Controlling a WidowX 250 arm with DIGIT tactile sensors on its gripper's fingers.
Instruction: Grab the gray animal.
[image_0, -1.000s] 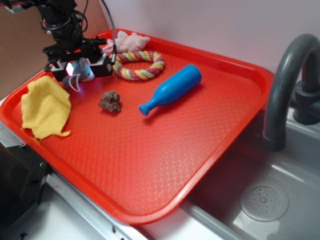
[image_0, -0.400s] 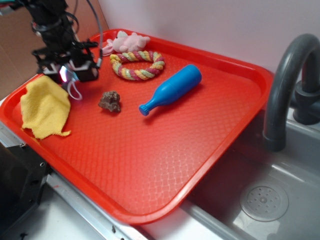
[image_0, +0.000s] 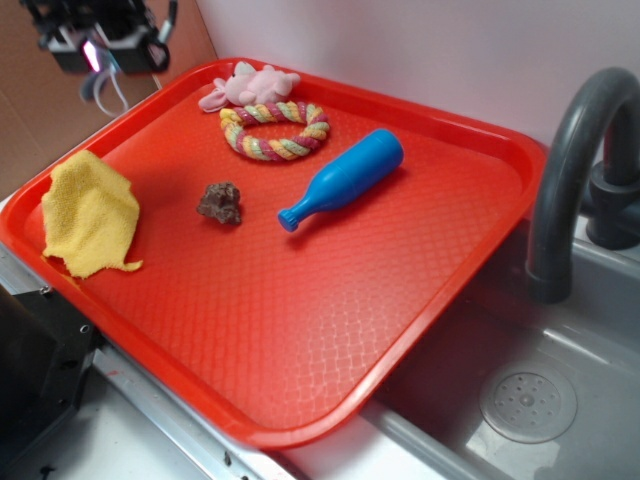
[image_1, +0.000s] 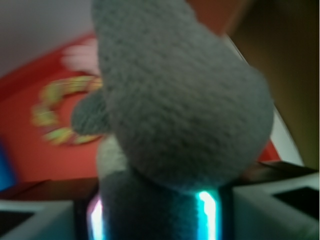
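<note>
My gripper (image_0: 100, 52) is raised at the top left of the exterior view, above and beyond the red tray's (image_0: 420, 300) far left corner. It is shut on the gray animal (image_0: 97, 60), whose thin white string loop (image_0: 103, 92) hangs below the jaws. In the wrist view the gray animal (image_1: 175, 100) fills most of the frame, its fuzzy gray body clamped between the two lit pads (image_1: 206, 212).
On the tray lie a yellow cloth (image_0: 90, 215), a small brown rock-like lump (image_0: 220, 203), a blue bottle (image_0: 340, 178), a striped rope ring (image_0: 274, 130) and a pale pink plush animal (image_0: 250, 85). A sink with a gray faucet (image_0: 575, 170) is at the right.
My gripper has risen from the tray's left side and moved up and to the left, carrying the gray animal off the tray surface. Nothing else moved.
</note>
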